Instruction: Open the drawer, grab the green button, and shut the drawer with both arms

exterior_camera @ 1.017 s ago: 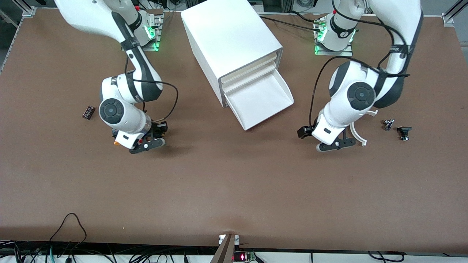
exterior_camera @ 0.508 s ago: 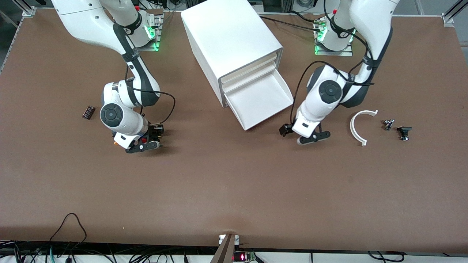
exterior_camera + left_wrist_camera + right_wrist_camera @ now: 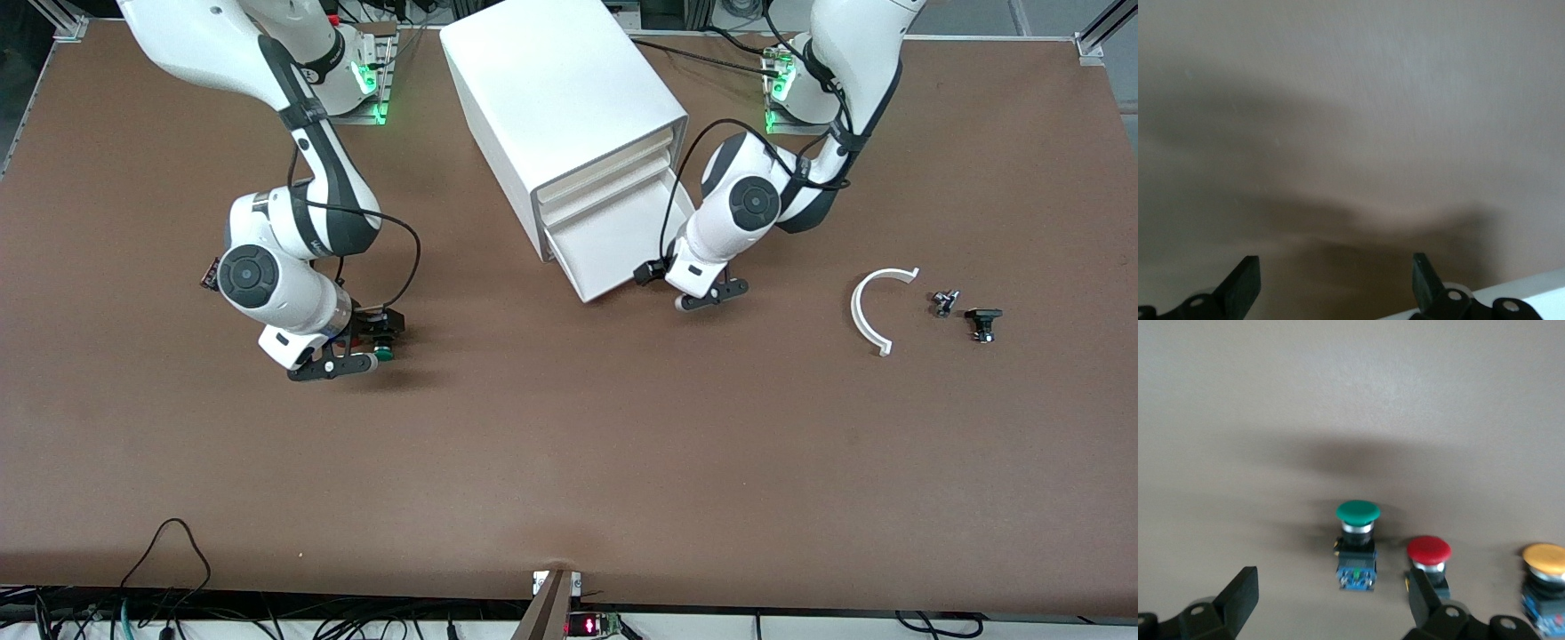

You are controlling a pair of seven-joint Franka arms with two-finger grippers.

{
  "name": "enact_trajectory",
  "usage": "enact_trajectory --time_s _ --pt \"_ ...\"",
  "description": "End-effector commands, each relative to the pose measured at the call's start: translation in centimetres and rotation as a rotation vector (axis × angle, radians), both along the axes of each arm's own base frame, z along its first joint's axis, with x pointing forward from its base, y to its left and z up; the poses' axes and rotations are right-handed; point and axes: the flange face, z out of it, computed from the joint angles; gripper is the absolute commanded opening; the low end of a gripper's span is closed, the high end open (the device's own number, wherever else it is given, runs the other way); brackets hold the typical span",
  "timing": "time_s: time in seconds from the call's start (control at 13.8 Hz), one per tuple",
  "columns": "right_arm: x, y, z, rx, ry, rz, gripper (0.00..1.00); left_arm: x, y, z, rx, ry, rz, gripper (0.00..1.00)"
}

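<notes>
The bottom drawer (image 3: pixel 613 240) of the white cabinet (image 3: pixel 560 98) stands partly open and looks empty. My left gripper (image 3: pixel 711 298) is open and empty at the drawer's slanted front, at the corner toward the left arm's end. A strip of that white front (image 3: pixel 1518 299) shows beside its fingers (image 3: pixel 1245 283) in the left wrist view. The green-capped button (image 3: pixel 384 353) lies on its side on the table. My right gripper (image 3: pixel 329 366) is open and empty beside it. In the right wrist view the green button (image 3: pixel 1357 547) is just ahead of the open gripper (image 3: pixel 1331 600), apart from it.
A red-capped button (image 3: pixel 1429 559) and a yellow-orange-capped button (image 3: pixel 1545 577) lie in a row beside the green one. A white curved piece (image 3: pixel 876 307) and two small dark parts (image 3: pixel 944 302) (image 3: pixel 982 322) lie toward the left arm's end. A small dark part (image 3: pixel 209 276) lies by the right arm.
My left arm swung from the curved piece to the drawer's front, and the drawer slid in a little. My right gripper opened and let go of the green button.
</notes>
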Motion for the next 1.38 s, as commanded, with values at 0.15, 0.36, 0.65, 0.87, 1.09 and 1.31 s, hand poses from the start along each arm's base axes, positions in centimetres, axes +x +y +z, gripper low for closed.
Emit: enact_trajectory --time_s 0.15,0.36,0.65,0.87,1.09,1.31 --pt "1.7 -0.5 7.5 -0.017 0.085 -0.03 1.0 -6.7 -2.9 1.4 0.022 0.078 -0.019 1.0" --pt "1.3 -2.0 14.9 -0.081 0.126 -0.017 1.0 -8.5 -4.6 2.1 0.027 0.103 -0.032 1.0" --pt "0.4 -5.5 21.5 -0.143 0.034 -0.025 1.0 -8.7 -4.5 2.5 0.039 0.12 -0.056 1.0" --pt "1.2 -12.3 25.1 -0.136 -0.047 -0.129 1.0 -6.1 -3.2 4.8 0.018 0.056 -0.022 1.0" --pt "0.1 -18.0 26.8 -0.121 -0.07 -0.211 1.0 1.2 2.8 11.3 -0.041 -0.105 -0.012 1.0" --pt "-2.4 -21.4 27.5 -0.114 -0.059 -0.233 1.0 4.7 9.6 16.7 -0.027 -0.189 -0.075 1.0"
